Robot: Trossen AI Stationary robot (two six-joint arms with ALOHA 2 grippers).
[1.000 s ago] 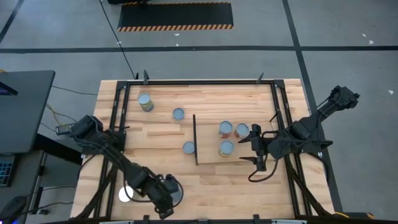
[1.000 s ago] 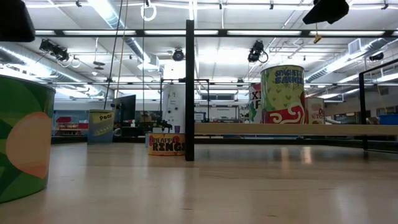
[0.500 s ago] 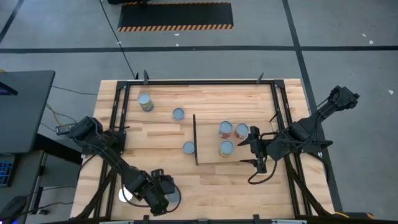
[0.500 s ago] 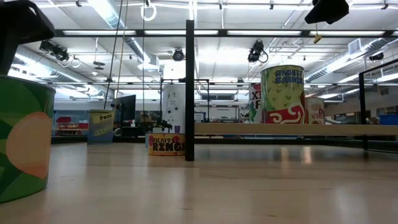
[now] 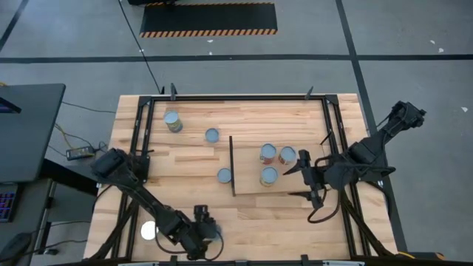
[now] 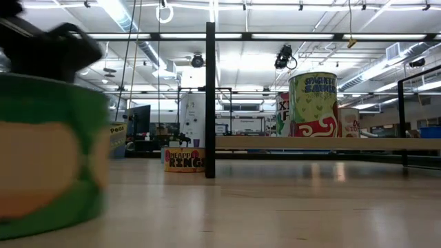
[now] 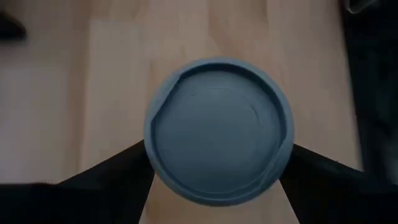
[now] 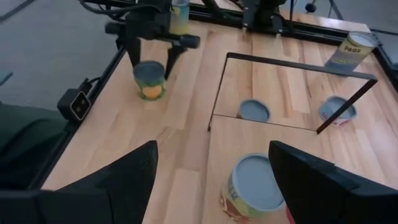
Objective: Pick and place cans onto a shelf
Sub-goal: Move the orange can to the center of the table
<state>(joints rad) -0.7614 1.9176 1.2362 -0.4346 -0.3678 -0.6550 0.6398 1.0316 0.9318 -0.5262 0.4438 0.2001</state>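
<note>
My left gripper point(image 5: 207, 233) is near the table's front edge, open, lowered over a can point(image 7: 217, 127) with a blue-grey top and a green and orange label point(image 8: 150, 81). One finger stands on each side of it. A can with a glaring white top point(image 5: 150, 230) stands to its left. Three cans point(image 5: 268, 154) stand on the pale shelf point(image 5: 295, 203), whose dark upright strip point(image 5: 232, 166) runs along its left end. Three more cans point(image 5: 212, 135) stand on the table left of the strip. My right gripper point(image 5: 297, 182) hovers open over the shelf's right part, holding nothing. My left gripper comes at the can from above, slanting, with one finger point(image 7: 121, 177) beside each side of the can's wall. The can's top point(image 7: 217, 127) hides the fingertips, so I cannot tell whether they touch it. The can stands upright on the table.
A dark metal frame point(image 5: 140, 140) runs around the tabletop. The near can point(image 6: 48, 148) fills the low view's left side. Bare wood point(image 5: 273, 222) lies between the shelf and the front edge.
My left gripper has come down over the can, rolled about its own line and gone a little toward the table's right. In the low view the can now shows blurred and shifted rightward. My right gripper has risen out of the low view.
</note>
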